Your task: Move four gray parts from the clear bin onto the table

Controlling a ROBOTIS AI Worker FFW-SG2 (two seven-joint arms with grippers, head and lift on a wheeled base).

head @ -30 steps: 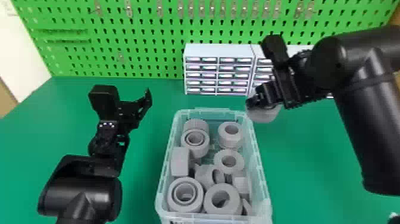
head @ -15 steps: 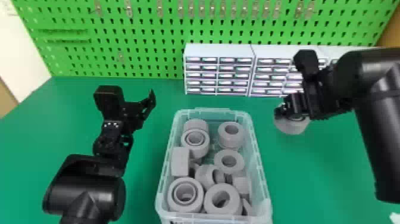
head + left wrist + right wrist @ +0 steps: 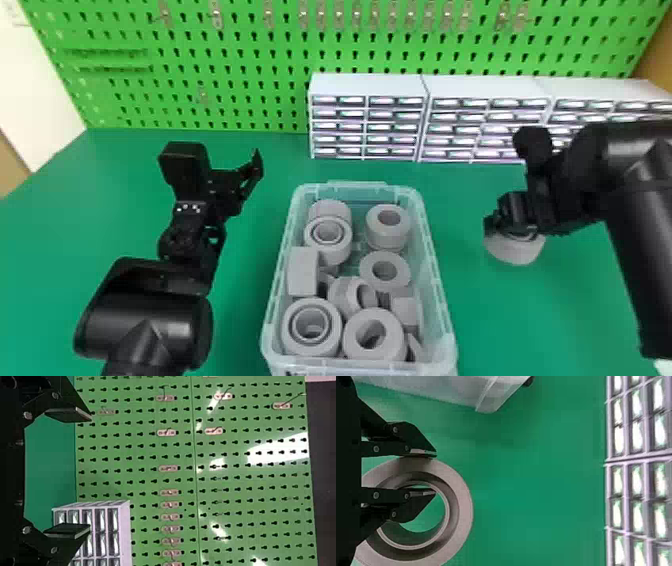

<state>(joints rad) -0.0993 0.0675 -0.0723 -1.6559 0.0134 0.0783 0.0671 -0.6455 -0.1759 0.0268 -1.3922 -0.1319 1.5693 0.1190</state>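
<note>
Head view: right claw on gray part, out of bin

Right claw closed on the gray part's wall, one finger inside the ring, one outside. Part sits right of the clear bin, well apart; can't tell if it touches the tabletop. Left claw wide open, nothing between its fingers, left of bin. More gray parts loosely piled in bin, some upright, some tilted. Dark marking on bin's near wall, cut off, not legible. Drawer units behind, against green pegboard.
</note>
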